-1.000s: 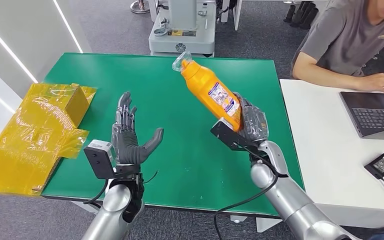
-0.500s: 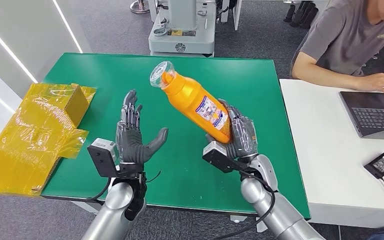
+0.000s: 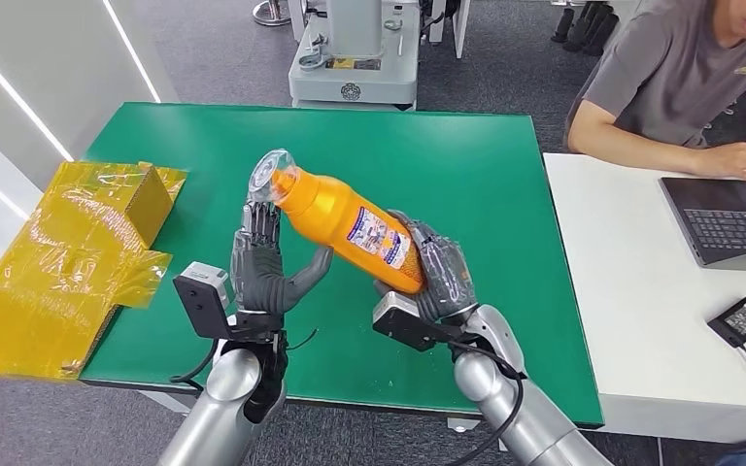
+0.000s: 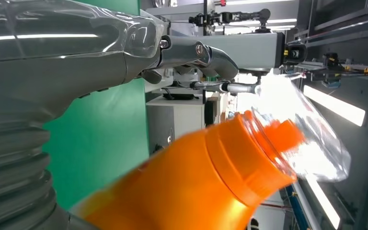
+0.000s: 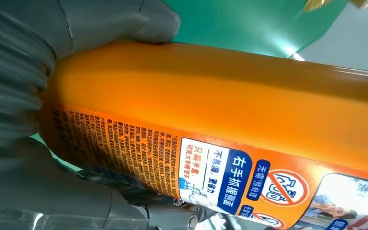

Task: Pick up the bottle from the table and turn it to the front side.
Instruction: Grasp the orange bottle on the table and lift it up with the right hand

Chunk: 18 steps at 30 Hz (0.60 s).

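- Orange plastic bottle with clear cap [image 3: 350, 225] held in the air above the green worktop [image 3: 466, 175], tilted, cap end pointing far-left.
- Right robot hand [image 3: 435, 274] grips the bottle's base end; printed label faces up.
- Left robot hand [image 3: 262, 267] open, fingers spread, palm beside the bottle's neck; contact cannot be told.

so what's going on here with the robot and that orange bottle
The robot's right hand grips the base end of an orange bottle, holding it tilted above the green table with its clear cap pointing toward the left hand. The left hand is spread open right by the bottle's neck, not gripping it. The label side faces up. A person sits at a laptop alongside.
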Available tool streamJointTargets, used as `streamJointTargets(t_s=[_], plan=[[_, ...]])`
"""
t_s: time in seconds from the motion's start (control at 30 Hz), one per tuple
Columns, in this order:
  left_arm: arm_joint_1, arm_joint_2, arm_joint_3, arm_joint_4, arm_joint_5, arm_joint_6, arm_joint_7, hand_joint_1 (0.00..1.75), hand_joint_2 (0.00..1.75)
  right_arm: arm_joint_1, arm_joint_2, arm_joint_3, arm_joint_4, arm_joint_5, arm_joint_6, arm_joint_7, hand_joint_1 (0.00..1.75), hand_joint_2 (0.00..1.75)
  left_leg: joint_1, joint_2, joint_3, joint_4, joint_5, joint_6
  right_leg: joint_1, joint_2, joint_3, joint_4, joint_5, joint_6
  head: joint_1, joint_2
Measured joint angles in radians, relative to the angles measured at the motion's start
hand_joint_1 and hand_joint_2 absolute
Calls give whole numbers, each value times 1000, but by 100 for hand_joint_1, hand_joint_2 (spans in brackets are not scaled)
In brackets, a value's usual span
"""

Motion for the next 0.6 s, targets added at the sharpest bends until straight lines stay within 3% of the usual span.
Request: streamJointTargets(t_s=[0.6], plan=[[-12, 0, -6, 10, 10, -22, 0, 0, 175, -17, 5, 37, 42, -4, 95, -76, 175, 175, 0, 0, 0, 0, 0, 0, 0, 0, 0, 0, 0, 0, 0, 0]])
